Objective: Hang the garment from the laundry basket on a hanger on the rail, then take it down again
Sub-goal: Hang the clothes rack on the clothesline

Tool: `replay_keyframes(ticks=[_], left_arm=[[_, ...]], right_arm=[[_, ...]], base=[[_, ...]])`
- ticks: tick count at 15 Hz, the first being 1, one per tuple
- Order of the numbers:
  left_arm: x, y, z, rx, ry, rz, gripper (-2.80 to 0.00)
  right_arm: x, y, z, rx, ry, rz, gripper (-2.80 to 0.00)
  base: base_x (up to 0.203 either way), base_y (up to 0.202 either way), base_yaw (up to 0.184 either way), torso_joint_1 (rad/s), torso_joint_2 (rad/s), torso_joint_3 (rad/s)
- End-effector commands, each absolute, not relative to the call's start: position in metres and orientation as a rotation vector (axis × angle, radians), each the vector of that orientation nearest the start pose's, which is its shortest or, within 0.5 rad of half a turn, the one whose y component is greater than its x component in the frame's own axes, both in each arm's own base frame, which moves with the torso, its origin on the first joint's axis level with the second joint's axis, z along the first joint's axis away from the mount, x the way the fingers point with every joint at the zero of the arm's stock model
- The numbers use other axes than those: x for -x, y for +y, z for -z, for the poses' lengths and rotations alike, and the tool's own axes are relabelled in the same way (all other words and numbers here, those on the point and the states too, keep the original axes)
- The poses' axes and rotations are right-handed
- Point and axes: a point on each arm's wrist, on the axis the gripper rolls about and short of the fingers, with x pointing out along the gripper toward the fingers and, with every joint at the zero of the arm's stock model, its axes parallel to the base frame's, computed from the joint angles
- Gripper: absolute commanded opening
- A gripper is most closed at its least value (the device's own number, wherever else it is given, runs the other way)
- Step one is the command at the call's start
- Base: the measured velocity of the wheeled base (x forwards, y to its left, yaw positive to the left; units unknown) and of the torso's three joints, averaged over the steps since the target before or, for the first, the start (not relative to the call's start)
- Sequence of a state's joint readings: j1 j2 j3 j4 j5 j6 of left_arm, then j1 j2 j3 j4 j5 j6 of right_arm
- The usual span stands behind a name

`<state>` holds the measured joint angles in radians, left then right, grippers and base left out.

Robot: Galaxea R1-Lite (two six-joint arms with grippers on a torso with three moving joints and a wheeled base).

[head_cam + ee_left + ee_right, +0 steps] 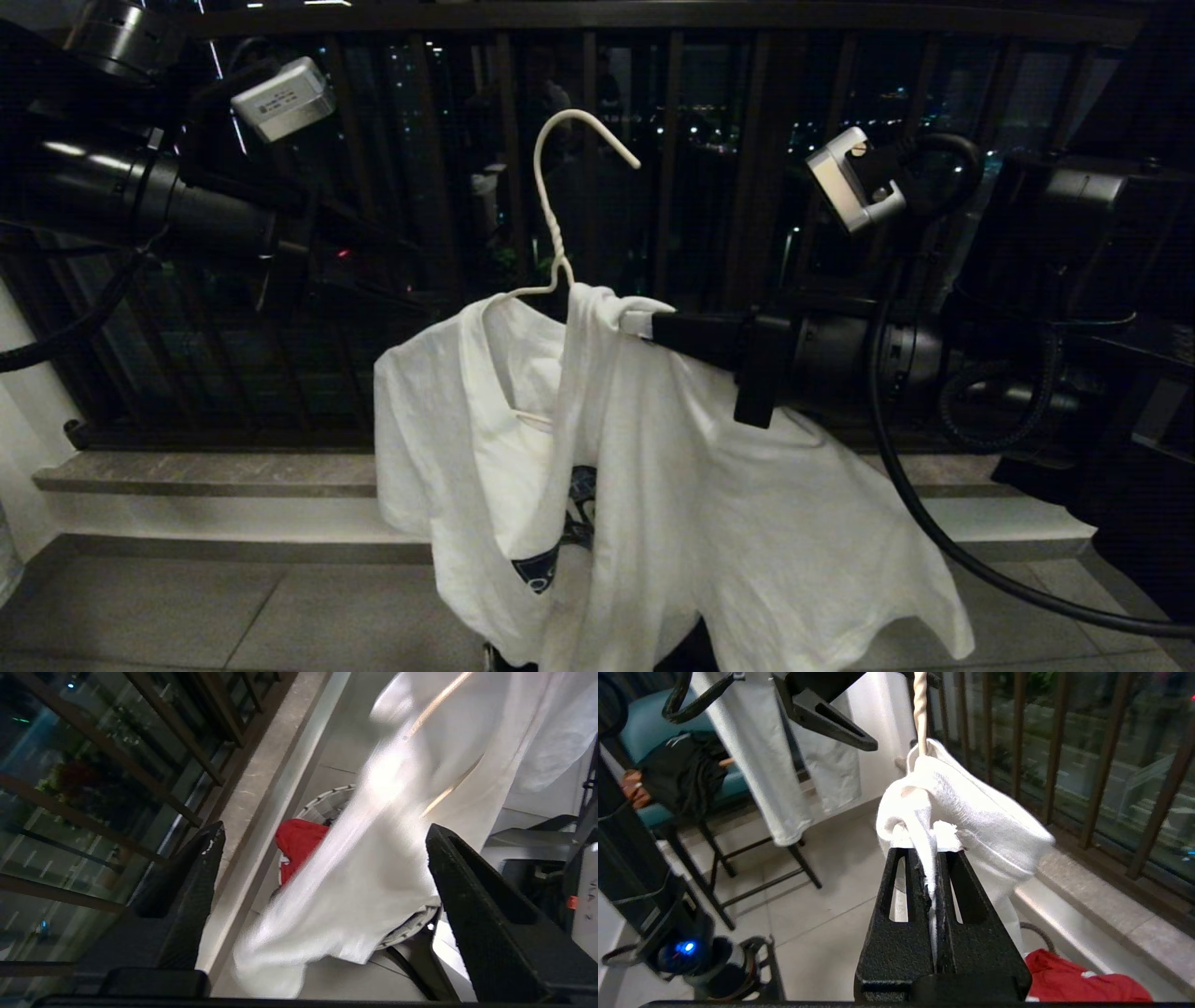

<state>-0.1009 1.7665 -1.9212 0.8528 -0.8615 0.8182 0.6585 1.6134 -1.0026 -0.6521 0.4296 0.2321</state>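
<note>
Dark balcony railing (pixel 653 140) behind: right tool (pixel 934 858) pinches garment (pixel 653 485) on hanger (pixel 551 215); left tool (pixel 322 877) spread (holding nothing).

The garment (pixel 672 485) is soft matt white cloth, the hanger (pixel 551 215) smooth coated wire with a twisted neck, the right gripper (pixel 934 884) rough matt black.

White garment (pixel 653 485) with dark blue print; red cloth (pixel 299 847).

A dark vertical-barred balcony railing (pixel 672 187) was set across the 12 o'clock side, with night-time city lights (pixel 709 131) seen beyond. A stone ledge (pixel 205 471) ran below it, above a grey tiled floor (pixel 233 616). A teal chair (pixel 649 765) was placed nearby.
</note>
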Motion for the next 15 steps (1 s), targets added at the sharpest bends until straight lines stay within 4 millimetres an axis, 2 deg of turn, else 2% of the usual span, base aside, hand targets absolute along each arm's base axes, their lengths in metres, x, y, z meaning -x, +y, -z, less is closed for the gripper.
replay_keyframes(ticks=[1,3,6,15], left_arm=[[-0.287,-0.047,-0.333,-0.458,0.255,1.131,0.00],[-0.286,-0.048,-0.328,-0.449,0.275,1.141,0.00],[-0.289,-0.049,-0.309,-0.438,0.335,1.168,0.00],[-0.310,-0.060,-0.295,-0.444,0.350,1.205,0.00]], right_arm=[[-0.231,0.191,-0.265,-0.214,0.086,-1.097,-2.80],[-0.232,0.192,-0.264,-0.212,0.093,-1.108,-2.80],[-0.234,0.194,-0.261,-0.211,0.103,-1.108,-2.80],[-0.232,0.193,-0.260,-0.209,0.111,-1.132,-2.80]], base=[[0.000,0.000,0.000,0.000,0.00,0.000],[0.000,0.000,0.000,0.000,0.00,0.000],[0.000,0.000,0.000,0.000,0.00,0.000],[0.000,0.000,0.000,0.000,0.00,0.000]])
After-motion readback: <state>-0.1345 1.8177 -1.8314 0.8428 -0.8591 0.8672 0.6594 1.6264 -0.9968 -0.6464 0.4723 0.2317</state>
